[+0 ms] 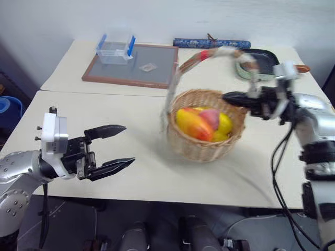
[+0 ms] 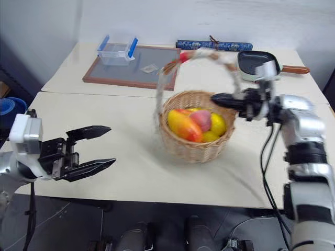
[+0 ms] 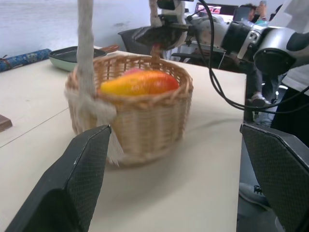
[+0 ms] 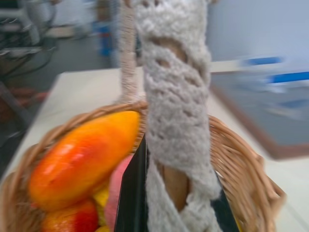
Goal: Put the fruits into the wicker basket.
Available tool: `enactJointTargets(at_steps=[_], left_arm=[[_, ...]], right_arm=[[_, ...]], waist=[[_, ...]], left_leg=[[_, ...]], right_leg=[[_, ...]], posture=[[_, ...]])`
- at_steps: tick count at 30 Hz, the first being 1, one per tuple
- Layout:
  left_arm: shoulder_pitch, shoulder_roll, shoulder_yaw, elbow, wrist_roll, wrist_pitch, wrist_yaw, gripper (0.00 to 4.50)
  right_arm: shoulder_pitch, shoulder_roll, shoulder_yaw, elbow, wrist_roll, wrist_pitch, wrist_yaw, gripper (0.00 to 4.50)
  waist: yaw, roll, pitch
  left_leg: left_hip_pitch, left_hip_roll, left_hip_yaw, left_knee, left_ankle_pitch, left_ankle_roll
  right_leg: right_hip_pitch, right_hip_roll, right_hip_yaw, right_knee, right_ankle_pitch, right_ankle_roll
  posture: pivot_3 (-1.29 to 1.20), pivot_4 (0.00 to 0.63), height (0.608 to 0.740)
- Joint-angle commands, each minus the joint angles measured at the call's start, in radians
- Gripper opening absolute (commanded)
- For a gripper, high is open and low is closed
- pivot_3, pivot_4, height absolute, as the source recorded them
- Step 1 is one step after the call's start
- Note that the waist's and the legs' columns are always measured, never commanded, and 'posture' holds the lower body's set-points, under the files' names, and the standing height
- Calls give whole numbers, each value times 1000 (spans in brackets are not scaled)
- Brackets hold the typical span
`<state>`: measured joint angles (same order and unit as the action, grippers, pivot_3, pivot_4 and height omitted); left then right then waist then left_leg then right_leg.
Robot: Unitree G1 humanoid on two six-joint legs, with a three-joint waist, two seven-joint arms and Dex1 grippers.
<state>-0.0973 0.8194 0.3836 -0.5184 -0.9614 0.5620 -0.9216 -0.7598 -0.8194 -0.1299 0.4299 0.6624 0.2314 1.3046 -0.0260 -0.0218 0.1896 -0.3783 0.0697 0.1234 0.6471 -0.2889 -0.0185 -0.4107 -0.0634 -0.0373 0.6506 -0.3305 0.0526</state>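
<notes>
The wicker basket (image 1: pixel 201 149) stands mid-table, its white-wrapped handle (image 1: pixel 193 60) arching over it. Inside lie the fruits: an orange-yellow mango (image 1: pixel 191 124) and a pink peach (image 1: pixel 211 117), beside smaller yellow fruits (image 1: pixel 225 124). My right gripper (image 1: pixel 235 98) is at the right end of the handle, just above the rim. In the right wrist view, my right gripper (image 4: pixel 176 193) is shut on that handle, with the mango (image 4: pixel 84 157) beside it. My left gripper (image 1: pixel 118 146) hovers open and empty left of the basket, pointing at it, and the basket (image 3: pixel 145 121) shows between its fingers (image 3: pixel 72 183).
At the back of the table lie a wood-framed grey board (image 1: pixel 136 65) with a clear blue-clipped box (image 1: pixel 115 49), a blue patterned roll (image 1: pixel 212 43) and a green pan (image 1: pixel 259 61). A blue bin (image 1: pixel 8 110) stands off the left edge.
</notes>
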Motion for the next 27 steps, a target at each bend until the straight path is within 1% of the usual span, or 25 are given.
enactJointTargets(at_steps=[1,2,5,7,9,15,18,20,21,22,25,27], left_arm=[[-49,-10,-36,30,16,-23,-27,4500],[-60,-12,-43,39,18,-23,-31,4500],[-156,-23,-119,121,54,-31,-86,4500],[-205,-28,-147,159,72,-37,-113,4500],[-235,-34,-161,180,81,-39,-126,4500],[-257,-50,-176,196,97,-37,-142,4500],[-259,-56,-176,200,105,-37,-149,4500],[-256,-54,-170,205,107,-36,-154,4500],[-249,-47,-163,210,106,-31,-159,4500],[-242,-37,-156,215,98,-17,-167,4500],[-207,-6,-148,228,111,-11,-197,4500],[-175,2,-139,243,127,-23,-205,4500]], right_arm=[[85,-52,-171,-103,17,22,-134,8],[109,-53,-197,-121,15,25,-161,8],[235,-56,-316,-94,-39,13,-335,8],[275,-32,-347,-82,-87,-22,-440,8],[305,-11,-362,-90,-120,-37,-515,8],[345,20,-371,-114,-122,15,-597,8],[356,3,-366,-107,-116,50,-581,638],[382,-10,-388,-153,-104,59,-566,1319],[402,-14,-413,-193,-78,82,-561,1762],[420,-16,-432,-230,-53,105,-555,1959],[499,-42,-484,-306,-29,116,-502,3059],[549,-47,-568,-339,9,110,-473,3794]], waist=[[-1,0,0],[-4,0,0],[-4,0,0],[-4,0,0],[-10,0,0],[-25,0,0],[-25,-1,0],[-25,-1,0],[-25,-1,0],[-24,-1,0],[-23,-1,0],[-23,-1,0]], left_leg=[[0,0,0,0,0,0],[0,0,1,0,0,0],[0,0,3,0,1,1],[1,-1,4,1,1,1],[2,-1,6,1,2,1],[7,0,12,-1,2,0],[7,0,13,0,2,0],[7,0,13,0,2,0],[7,0,13,0,2,0],[7,0,13,0,2,0],[7,-1,14,-1,2,1],[7,-1,14,-1,1,1]], right_leg=[[0,0,0,-1,0,0],[0,0,1,-2,0,0],[0,2,3,-1,0,1],[0,2,3,-1,0,1],[0,2,6,1,1,1],[0,5,15,3,1,4],[0,5,17,3,0,5],[0,5,18,3,0,6],[0,5,18,3,0,6],[0,5,19,3,0,7],[-1,5,19,3,-1,8],[-1,5,20,2,-1,8]], posture=[[0,150,740],[0,150,740],[0,150,740],[0,150,740],[0,150,740],[0,150,740],[0,150,740],[0,150,740],[0,150,740],[0,150,740],[0,150,740],[0,150,740]])
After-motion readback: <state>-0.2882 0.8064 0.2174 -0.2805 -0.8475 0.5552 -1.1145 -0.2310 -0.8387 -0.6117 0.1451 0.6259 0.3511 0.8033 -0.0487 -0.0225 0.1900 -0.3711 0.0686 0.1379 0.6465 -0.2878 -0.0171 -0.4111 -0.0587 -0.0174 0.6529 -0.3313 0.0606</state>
